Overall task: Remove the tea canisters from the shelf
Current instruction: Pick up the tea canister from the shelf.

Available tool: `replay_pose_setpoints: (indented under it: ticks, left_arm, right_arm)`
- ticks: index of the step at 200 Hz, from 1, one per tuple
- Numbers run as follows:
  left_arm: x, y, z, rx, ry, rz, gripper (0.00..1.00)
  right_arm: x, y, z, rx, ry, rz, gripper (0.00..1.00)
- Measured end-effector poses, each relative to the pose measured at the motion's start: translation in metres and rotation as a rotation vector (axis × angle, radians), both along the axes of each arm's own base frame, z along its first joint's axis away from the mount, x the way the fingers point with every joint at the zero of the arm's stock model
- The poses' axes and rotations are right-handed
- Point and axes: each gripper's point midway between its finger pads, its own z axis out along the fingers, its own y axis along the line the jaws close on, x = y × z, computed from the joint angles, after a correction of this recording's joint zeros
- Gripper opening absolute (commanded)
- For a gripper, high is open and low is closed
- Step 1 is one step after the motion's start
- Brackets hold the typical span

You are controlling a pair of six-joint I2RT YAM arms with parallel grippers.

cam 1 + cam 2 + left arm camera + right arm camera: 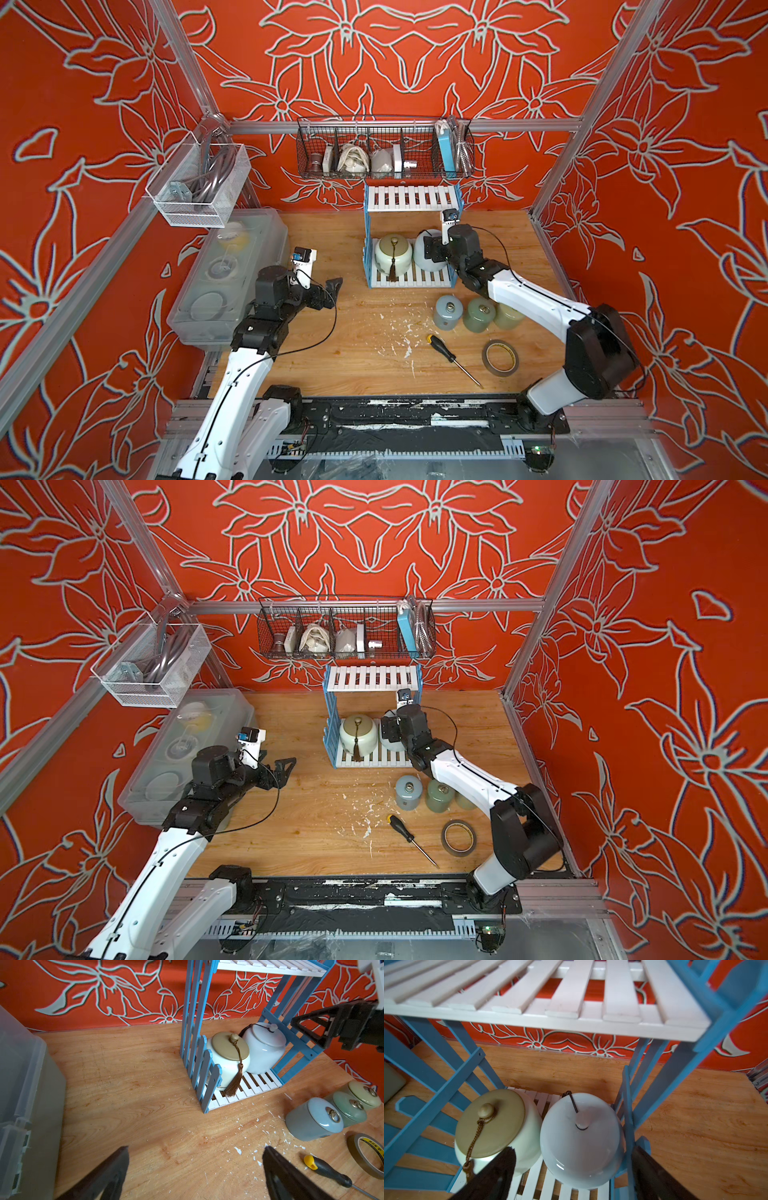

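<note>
The shelf (411,197) stands at the back of the table, its top board bare. On its lower board sit two tea canisters: a cream one with a tassel (392,253) and a pale blue-white one (581,1140). My right gripper (572,1149) is open in front of and above the pale one, one finger (506,1161) in front of the cream jar, the other (645,1169) by the blue side rail, neither touching it. Grey-blue (448,312), sage green (480,314) and yellow-green (509,318) canisters stand on the table in front, the last partly under my right arm. My left gripper (196,1147) hangs open over bare wood.
A screwdriver (453,359) and a tape roll (500,358) lie near the front right. A clear plastic box (224,274) fills the left edge. A black wire basket (384,151) hangs just above the shelf, a mesh basket (199,183) at the left wall.
</note>
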Motion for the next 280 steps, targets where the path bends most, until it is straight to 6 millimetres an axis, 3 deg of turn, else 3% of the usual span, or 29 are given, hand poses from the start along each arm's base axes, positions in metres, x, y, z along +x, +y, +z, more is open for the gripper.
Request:
replay_pose_setpoints:
  ticks: [44,83,152,209,250,280]
  left_arm:
    - [0.001,0.001,-0.001,0.01,-0.003,0.006,0.99]
    - [0.002,0.003,-0.002,0.019,-0.005,0.017,0.99]
    - [0.003,0.006,-0.004,0.03,-0.003,0.032,0.99]
    - [0.004,0.007,-0.006,0.033,0.004,0.037,0.99]
    - [0.005,0.007,-0.007,0.034,0.006,0.038,0.99]
    - [0.005,0.008,-0.007,0.035,0.005,0.041,0.99]
  right_arm:
    - [0.026,0.007,-0.027,-0.036,-0.009,-0.038,0.86]
    - [0.047,0.012,-0.039,-0.057,-0.019,-0.078,0.85]
    - [0.067,0.01,-0.057,-0.057,-0.019,-0.148,0.79]
    - [0.076,0.008,-0.057,-0.029,-0.06,-0.199,0.72]
    - [0.078,0.007,-0.056,-0.012,-0.093,-0.213,0.5]
    - [0.077,0.006,-0.053,-0.005,-0.114,-0.232,0.1]
